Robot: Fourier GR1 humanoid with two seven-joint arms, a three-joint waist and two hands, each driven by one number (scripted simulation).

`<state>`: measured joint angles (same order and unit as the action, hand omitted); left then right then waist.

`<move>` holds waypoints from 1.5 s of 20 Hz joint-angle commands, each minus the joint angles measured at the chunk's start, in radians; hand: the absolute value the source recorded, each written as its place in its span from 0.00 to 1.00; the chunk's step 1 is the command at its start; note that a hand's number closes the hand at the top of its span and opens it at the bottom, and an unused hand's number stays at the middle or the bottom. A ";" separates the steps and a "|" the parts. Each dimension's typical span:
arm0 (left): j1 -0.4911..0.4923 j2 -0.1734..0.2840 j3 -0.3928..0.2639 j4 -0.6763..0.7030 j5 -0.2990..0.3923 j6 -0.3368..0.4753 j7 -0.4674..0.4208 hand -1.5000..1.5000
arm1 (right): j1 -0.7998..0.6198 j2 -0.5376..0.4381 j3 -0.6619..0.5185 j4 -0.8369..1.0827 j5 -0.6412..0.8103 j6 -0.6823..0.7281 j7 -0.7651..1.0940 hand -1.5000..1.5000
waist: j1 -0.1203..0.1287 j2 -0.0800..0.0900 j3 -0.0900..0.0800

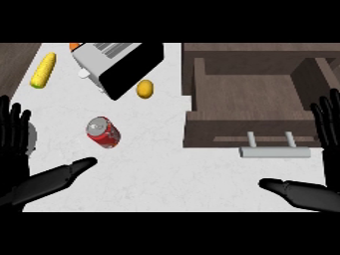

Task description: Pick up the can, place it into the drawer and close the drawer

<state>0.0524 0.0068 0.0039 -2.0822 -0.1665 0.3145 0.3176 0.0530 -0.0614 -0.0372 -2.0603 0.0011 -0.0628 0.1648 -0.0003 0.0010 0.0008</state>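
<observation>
- The left robot hand (4,144) is sitting at the left edge of the frame, fingers straight and spread upward, thumb jutting toward the centre; it is holding nothing.
- The right robot hand (334,130) is mirroring it at the right edge of the frame, fingers straight and open, thumb stretching along the lower right; it is likewise carrying nothing.
- The can (103,132) is standing upright on the white table (172,174), left of centre, nearer the left robot hand but well apart from both and touched by neither.
- The drawer (250,104) is standing pulled open in the upper right of the frame, its wooden interior showing nothing inside, and its pale handle (273,150) is pointing toward the lower edge, near the right robot hand.
- Further out, a toaster (117,64) is resting tilted at the upper centre, with a corn cob (44,70) at the upper left and a small yellow-orange piece of food (145,88) just beside the toaster.
- Judging from this layout, no part of the task is looking done yet: the can is waiting to be grasped, then carried over into the drawer, and the drawer is waiting to be pushed shut.
</observation>
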 commanded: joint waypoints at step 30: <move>-0.065 -0.007 -0.125 0.545 0.100 0.268 -0.285 0.00 | 0.095 -0.044 -0.164 -0.116 -0.122 0.109 0.067 0.00 | -0.004 -0.001 -0.001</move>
<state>-0.0278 0.0006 -0.1018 -1.6238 -0.1085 0.5400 0.1290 0.1258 -0.1010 -0.1893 -2.1280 -0.1029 0.0328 0.1947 -0.0043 0.0002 -0.0002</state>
